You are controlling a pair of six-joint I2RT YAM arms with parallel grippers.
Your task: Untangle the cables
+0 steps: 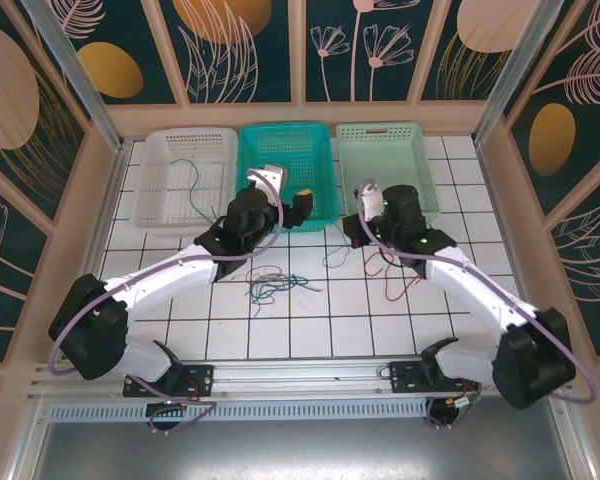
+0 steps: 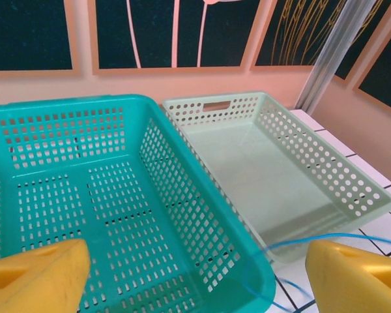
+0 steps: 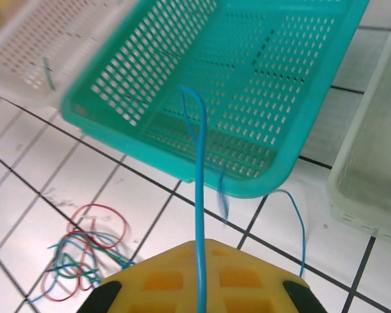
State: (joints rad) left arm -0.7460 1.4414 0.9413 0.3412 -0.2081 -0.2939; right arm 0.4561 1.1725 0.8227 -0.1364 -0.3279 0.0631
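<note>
tangle of thin red, blue and green cables [image 1: 270, 280] lies on the white tiled table [image 1: 330, 320] between the two arms, just in front of the teal perforated plastic basket [image 1: 242, 170]. the right gripper [image 3: 201, 261] is clenched on a thin blue cable [image 3: 199, 195]: in the right wrist view the strand rises from between its yellow fingers [image 3: 156, 274], bends over at the top near the teal basket's near wall, and is apart from the tangle. the left gripper [image 2: 195, 277] is released, its yellow fingers [image 2: 36, 277] spread wide with nothing between them, hovering over the teal basket's near right corner. a separate red cable [image 1: 405, 285] loops on the tiles beside the right arm. one thin greenish cable [image 1: 188, 172] lies inside the white perforated basket [image 1: 160, 205]. the pale green perforated basket [image 1: 425, 150] stands to the right of the teal one.
</note>
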